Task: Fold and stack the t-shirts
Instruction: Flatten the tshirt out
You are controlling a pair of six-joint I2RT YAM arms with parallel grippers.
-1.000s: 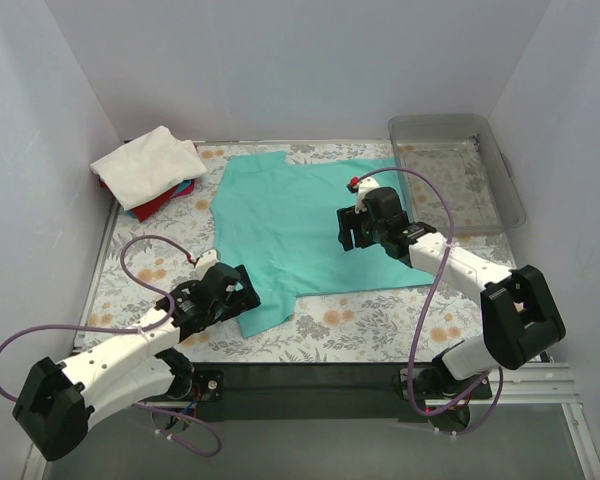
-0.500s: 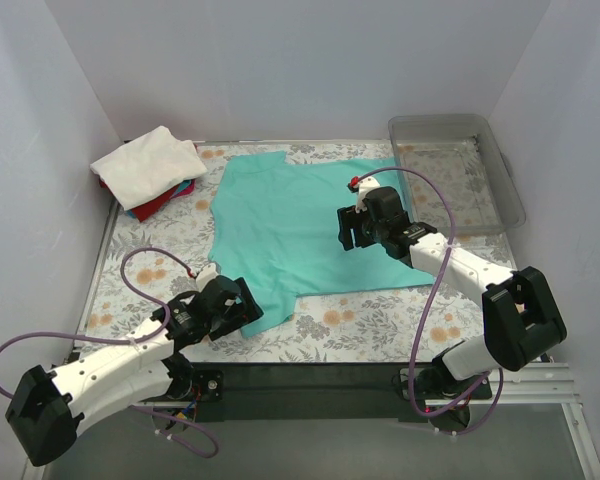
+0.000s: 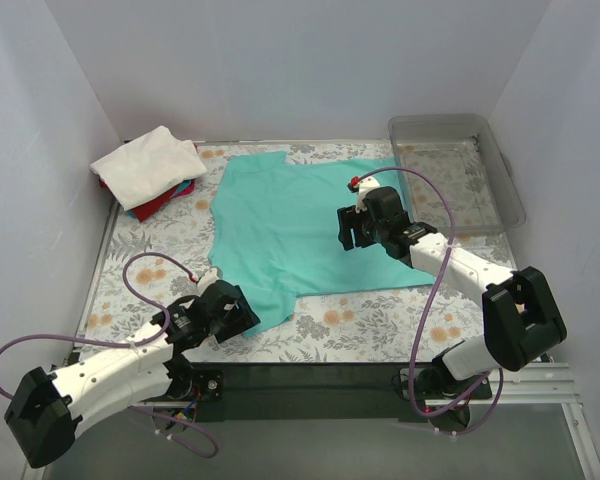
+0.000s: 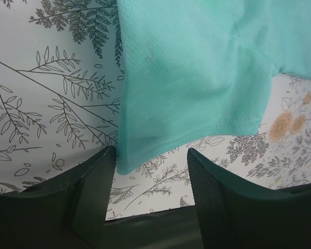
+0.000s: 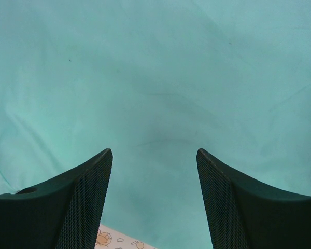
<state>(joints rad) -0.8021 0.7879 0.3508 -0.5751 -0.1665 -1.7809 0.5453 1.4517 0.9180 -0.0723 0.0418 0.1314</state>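
Left claw [image 4: 150, 153], arm stretched low over the flowery surface [image 3: 360, 325], sits partly open at a sleeve corner of the teal t-shirt [image 3: 290, 220]; right claw [image 5: 154, 151] hangs open and empty above the shirt.

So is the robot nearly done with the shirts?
Not quite. A folded white t-shirt tops the pile at the back left. The teal t-shirt lies spread flat, unfolded; the left gripper has open jaws around its sleeve hem, the right gripper hovers open above it. Folding and stacking it is left.
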